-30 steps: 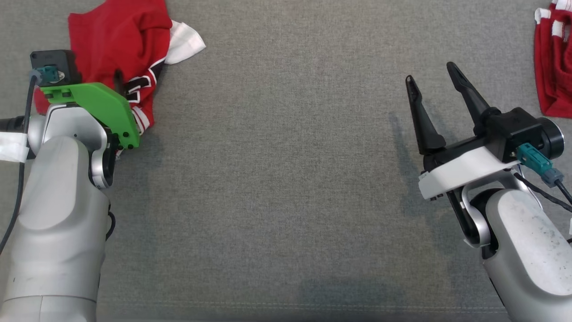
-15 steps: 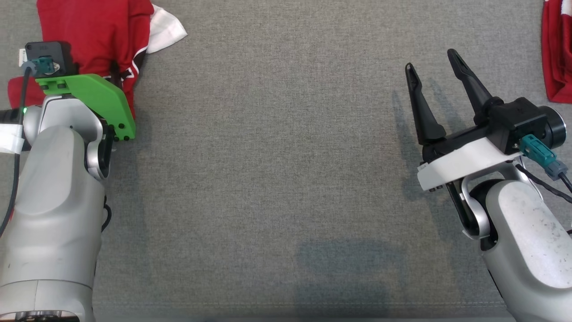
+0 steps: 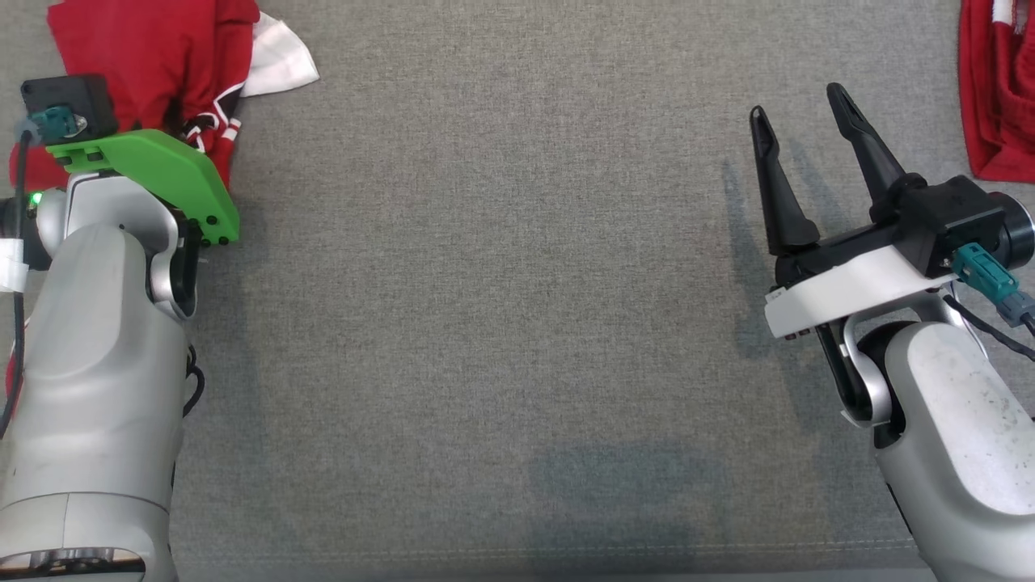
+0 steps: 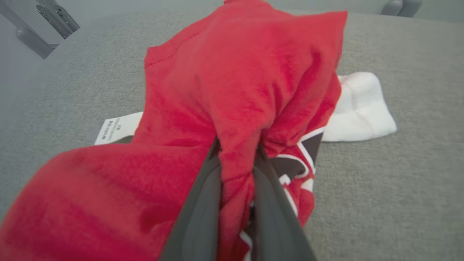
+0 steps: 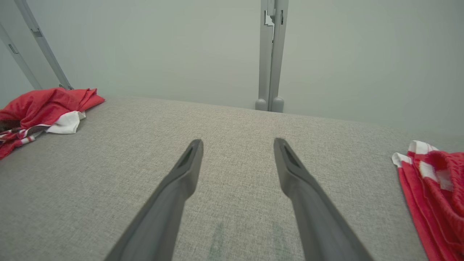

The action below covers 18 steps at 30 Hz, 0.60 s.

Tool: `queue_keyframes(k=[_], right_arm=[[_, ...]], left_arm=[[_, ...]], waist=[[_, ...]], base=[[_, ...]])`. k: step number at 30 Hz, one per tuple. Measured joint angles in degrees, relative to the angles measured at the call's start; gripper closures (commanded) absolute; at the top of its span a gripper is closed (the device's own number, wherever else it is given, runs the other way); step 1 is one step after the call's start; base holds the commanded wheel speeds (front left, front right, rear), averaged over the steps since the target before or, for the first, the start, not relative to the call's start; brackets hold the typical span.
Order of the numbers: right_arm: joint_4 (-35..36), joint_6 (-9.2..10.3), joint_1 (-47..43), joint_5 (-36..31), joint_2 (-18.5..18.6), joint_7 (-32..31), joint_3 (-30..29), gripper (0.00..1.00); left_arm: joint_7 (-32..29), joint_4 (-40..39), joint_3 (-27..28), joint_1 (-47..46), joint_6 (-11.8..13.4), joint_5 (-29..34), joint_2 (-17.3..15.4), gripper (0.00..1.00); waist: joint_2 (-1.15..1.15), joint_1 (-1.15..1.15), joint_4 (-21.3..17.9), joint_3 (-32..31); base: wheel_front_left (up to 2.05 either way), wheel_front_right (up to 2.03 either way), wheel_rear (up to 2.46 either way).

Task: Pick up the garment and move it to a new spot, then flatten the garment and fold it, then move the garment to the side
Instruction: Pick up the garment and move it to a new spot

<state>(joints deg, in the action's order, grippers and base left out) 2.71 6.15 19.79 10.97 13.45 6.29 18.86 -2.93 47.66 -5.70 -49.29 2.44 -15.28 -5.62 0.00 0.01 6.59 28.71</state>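
Head view: the crumpled red jersey-like garment with white and black trim (image 3: 154,56) sits at the far left corner of the grey woven table cover (image 3: 501,283), partly hidden behind the left arm's green wrist plate (image 3: 154,174). The right gripper (image 3: 797,101) hangs above bare cloth on the right, its two dark fingers spread apart with nothing between them. A second red-and-white cloth (image 3: 990,89) lies at the far right edge.

Left wrist view: the left gripper (image 4: 237,159) is clamped on a bunched fold of the garment. The fabric rises in a peak above the fingers, while a white sleeve end (image 4: 359,105) and a white care label (image 4: 116,130) lie on the table.

Right wrist view: the garment shows far left and the other cloth near right. The middle of the table between them is bare.

The grasp looks made, so the first step seems barely begun. Carrying the garment to a new spot, flattening, folding and setting it aside all appear left to do.
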Motion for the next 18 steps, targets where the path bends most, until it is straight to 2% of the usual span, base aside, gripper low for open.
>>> queue_keyframes(k=[9, 12, 18], right_arm=[[-3.28, 0.01, -0.28, 0.58, -1.16, 2.49, -0.33, 0.0], [-4.65, 0.02, -0.48, 1.4, -1.69, 3.47, -0.37, 0.0], [-7.44, 0.02, -2.47, 2.76, -3.75, 4.79, -0.01, 0.0]], left_arm=[[8.24, -0.27, -0.33, 0.01, -2.83, -0.64, 0.34, 1.0], [10.94, -1.14, -2.38, 0.02, -4.09, 1.01, -0.11, 1.0], [15.52, -4.47, -10.36, 0.02, -8.05, 7.13, -0.54, 1.0]], waist=[[0.0, 0.0, 0.21, -3.47], [0.0, 0.0, 0.29, -5.17], [0.0, 0.0, -0.15, -9.89]], base=[[0.0, 0.0, 0.0], [0.0, 0.0, 0.0], [0.0, 0.0, 0.0]])
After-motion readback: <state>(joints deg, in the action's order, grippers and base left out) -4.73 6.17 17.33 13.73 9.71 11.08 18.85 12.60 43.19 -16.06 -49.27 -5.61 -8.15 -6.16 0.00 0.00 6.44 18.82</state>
